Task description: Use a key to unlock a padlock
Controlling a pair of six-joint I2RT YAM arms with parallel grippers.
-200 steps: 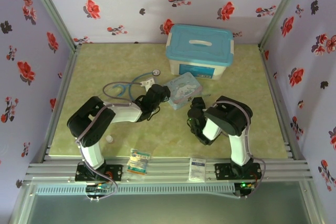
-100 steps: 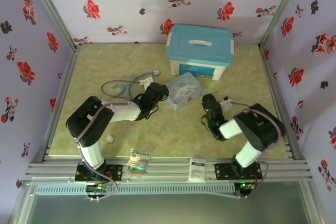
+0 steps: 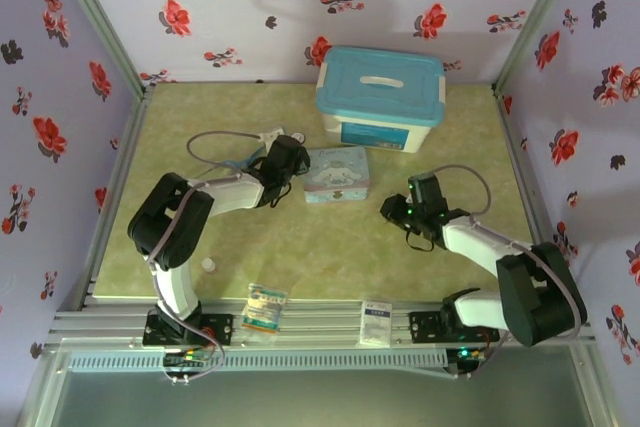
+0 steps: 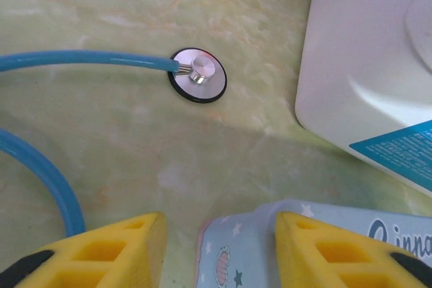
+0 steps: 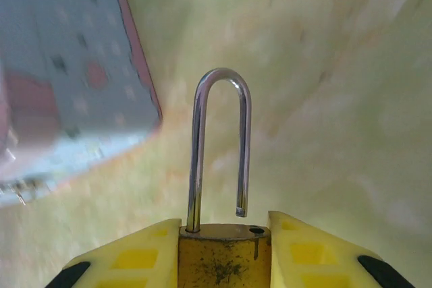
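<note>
The right hand (image 5: 224, 228) holds the padlock (image 5: 223, 261) by its brass body, a yellow finger (image 5: 128, 257) pressed flat against each side. The padlock stands upright in the grip. Its shackle (image 5: 219, 79) is up: the left leg sits in the body, while the right leg ends free, just above its hole. Blur hides the finer detail behind it. From above, this hand (image 3: 396, 211) is over the green desk (image 3: 200, 107), to the right of the tin (image 3: 337, 172) and apart from it.

The left hand (image 4: 219, 218) stands at a middling width and holds nothing. The tin's pale-blue corner (image 4: 246, 247) lies between its fingers, with a clear gap to the left finger (image 4: 101, 251). Whether the right finger (image 4: 334, 247) touches the tin I cannot tell.

Ahead of this hand the stethoscope's round head (image 4: 198, 75) lies flat on the desk, its blue tube (image 4: 81, 60) running off to the left. The white box (image 4: 364, 59) rises at the right. From above, the box has a blue lid (image 3: 381, 82) and stands just behind the tin.

Near the front edge lie two packets (image 3: 265, 306) and a small pale disc (image 3: 208, 264).
</note>
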